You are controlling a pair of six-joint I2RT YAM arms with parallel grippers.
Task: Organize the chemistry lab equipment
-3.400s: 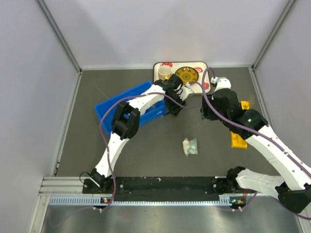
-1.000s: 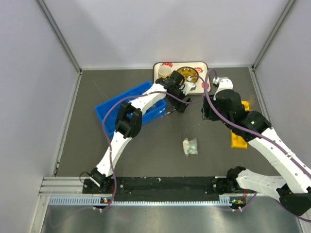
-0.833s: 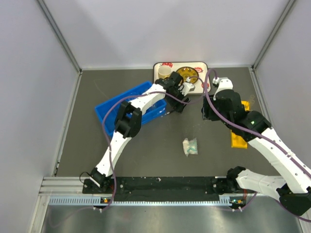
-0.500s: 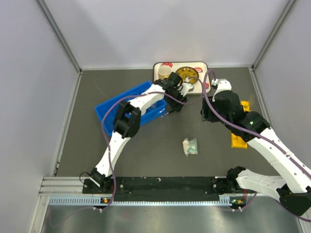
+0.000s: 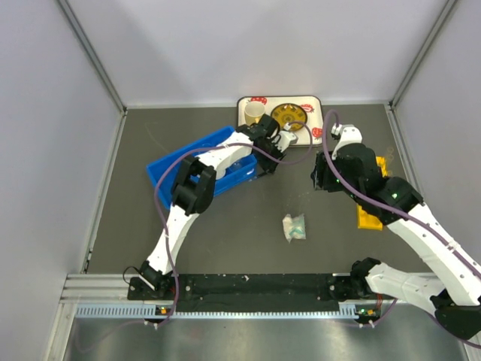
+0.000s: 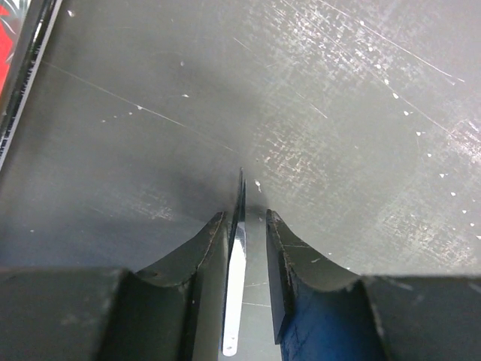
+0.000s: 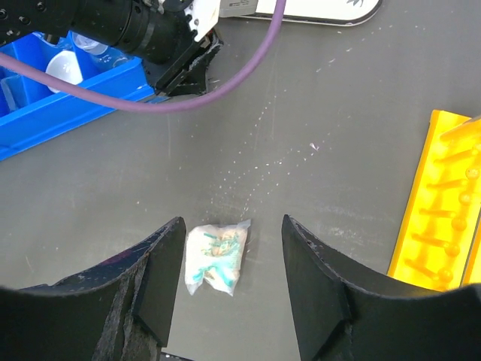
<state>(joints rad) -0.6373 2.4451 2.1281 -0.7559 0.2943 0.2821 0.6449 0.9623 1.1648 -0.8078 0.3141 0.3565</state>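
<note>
Narrowed the left gripper (image 6: 244, 218) from wide apart 1 second ago to a slim slot. Straddles 1 thin pointed tool (image 6: 235, 286) lying on the dark table (image 6: 361, 113), just off the right end of the blue bin (image 5: 169, 171). Shows a slit along the tool's right side, so probably not clamped yet. Sits low and in line with the tool, likely for a clean pinch. Holds the right gripper (image 7: 233, 222) about half open and empty above the white-and-teal packet (image 7: 215, 259), seemingly staged for that pick.
</note>
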